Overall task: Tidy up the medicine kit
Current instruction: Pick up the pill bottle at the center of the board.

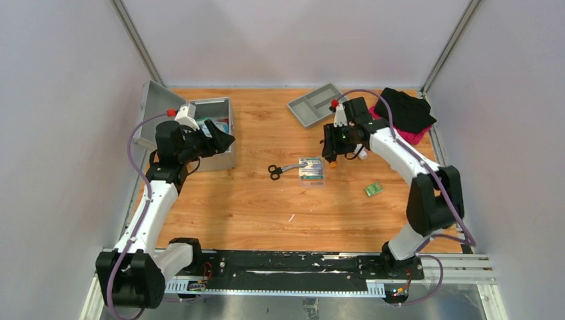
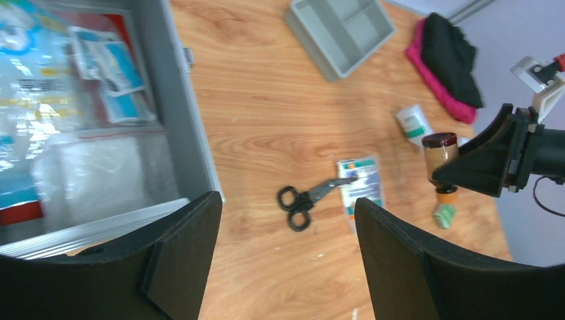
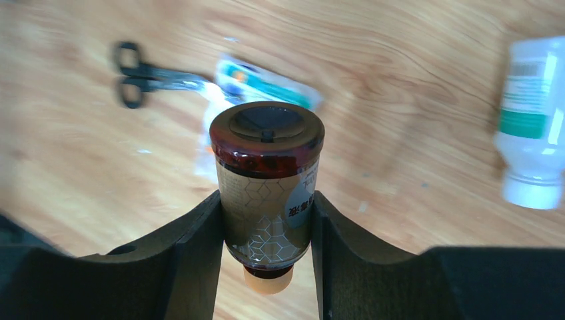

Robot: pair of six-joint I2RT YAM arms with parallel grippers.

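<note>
top cam, my left gripper [image 1: 223, 141] hovering at the right edge of the open medicine kit [image 1: 223, 161], far left, left wrist cam, fingers [image 2: 180, 260] spread wide, kit's wall just left of them, right wrist cam, my right gripper [image 3: 266, 200] pinching a brown bottle [image 3: 266, 153]

the medicine kit [image 2: 190, 140] is showing dull silver-grey metal walls, and the table [image 1: 253, 207] is showing smooth wood grain. the bottle [image 3: 268, 193] is gleaming glossy brown, the tray [image 1: 308, 110] is looking like matt grey plastic, and the cloths [image 1: 403, 110] are looking like soft fabric.
</note>
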